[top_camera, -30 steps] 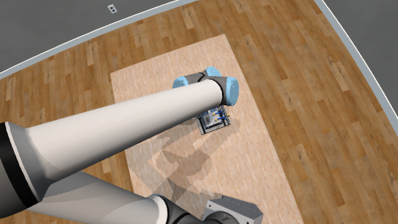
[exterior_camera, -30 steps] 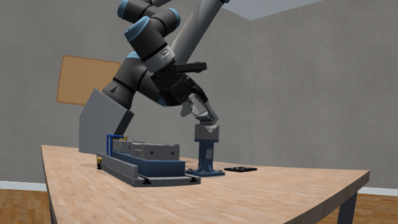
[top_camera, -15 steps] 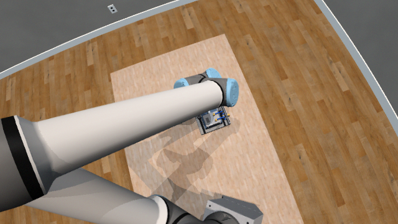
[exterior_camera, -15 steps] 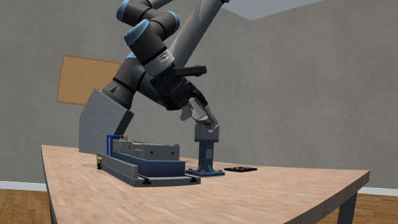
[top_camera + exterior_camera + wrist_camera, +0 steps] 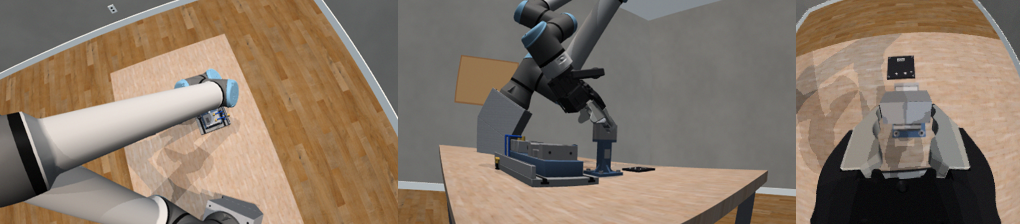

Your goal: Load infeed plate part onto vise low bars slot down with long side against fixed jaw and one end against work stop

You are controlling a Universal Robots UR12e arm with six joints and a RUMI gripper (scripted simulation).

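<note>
My gripper [image 5: 607,123] [image 5: 906,105] is tilted and shut on the part. The part [image 5: 905,107] is a grey block held crosswise between the fingertips in the wrist view; its slot cannot be made out. In the exterior view the fingertips are down at the notch of the V-block [image 5: 600,134], which hides most of the part, so whether it touches the notch faces cannot be told. The vise [image 5: 558,152] [image 5: 214,119] stands left of the V-block, with grey jaws on a blue body. Its bars and work stop are not clear. The infeed plate [image 5: 638,169] [image 5: 901,72] bears no block.
The V-block's blue post [image 5: 604,155] stands on a bolted foot between the vise and infeed plate. A blue air line [image 5: 507,146] rises at the vise's far end. A grey rail [image 5: 514,168] runs along the vise's side. The arm covers much of the top view.
</note>
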